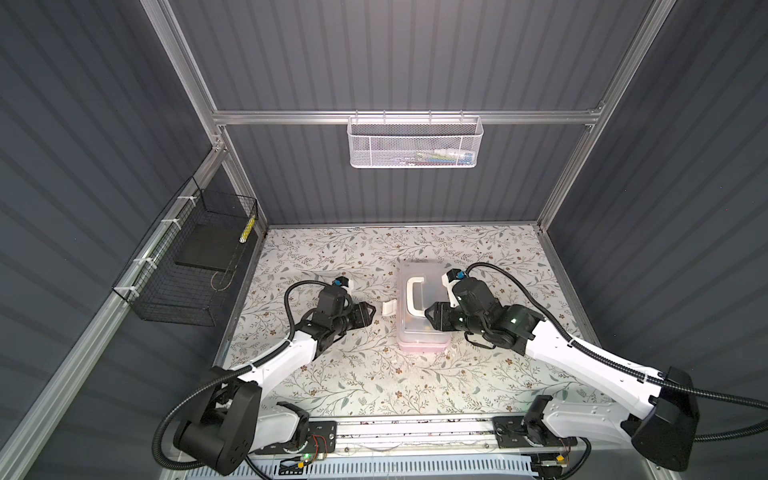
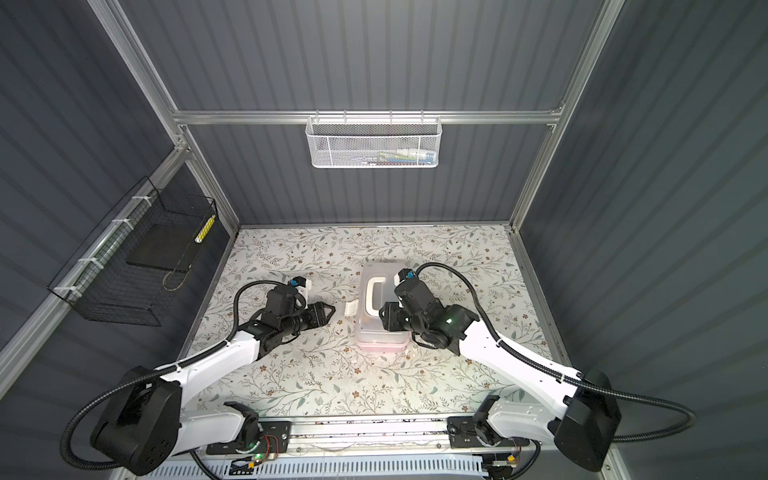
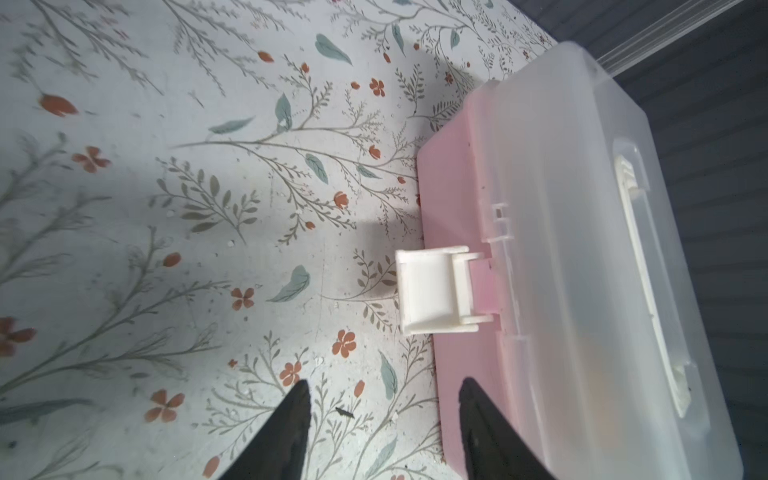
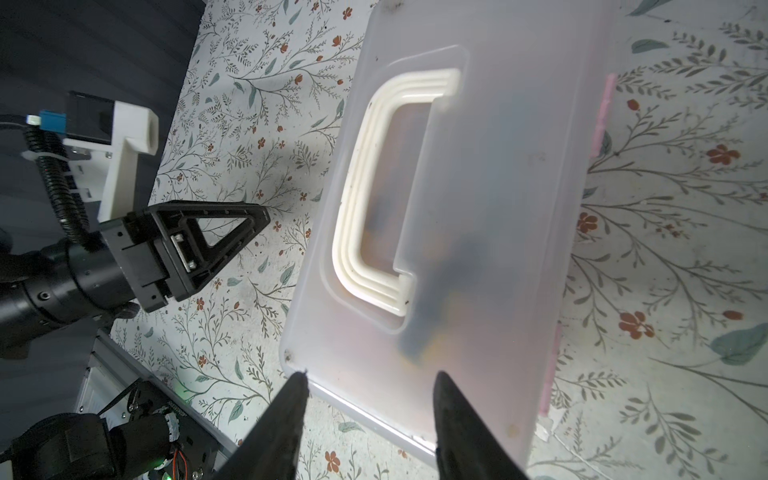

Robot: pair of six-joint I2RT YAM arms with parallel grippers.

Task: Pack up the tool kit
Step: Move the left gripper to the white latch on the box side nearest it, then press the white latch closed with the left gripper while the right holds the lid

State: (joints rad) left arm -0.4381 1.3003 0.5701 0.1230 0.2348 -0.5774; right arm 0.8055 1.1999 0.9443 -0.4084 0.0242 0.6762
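Note:
The tool kit (image 1: 417,332) (image 2: 380,332) stands on the floral table, a pink case with its frosted lid down and a white handle (image 4: 361,187) on top. Its white latch (image 3: 432,291) (image 1: 390,308) sticks out sideways, unfastened. My left gripper (image 3: 382,386) (image 1: 372,311) is open, low over the table just left of the latch, one finger beside the pink base. My right gripper (image 4: 370,378) (image 1: 428,313) is open over the lid's near end, with nothing between its fingers. Blurred coloured shapes show through the lid.
A white mesh basket (image 1: 415,143) with some coloured items hangs on the back rail. A black wire basket (image 1: 187,266) is fixed to the left wall, holding a dark slab and a yellow-white stick. Grey walls enclose the table.

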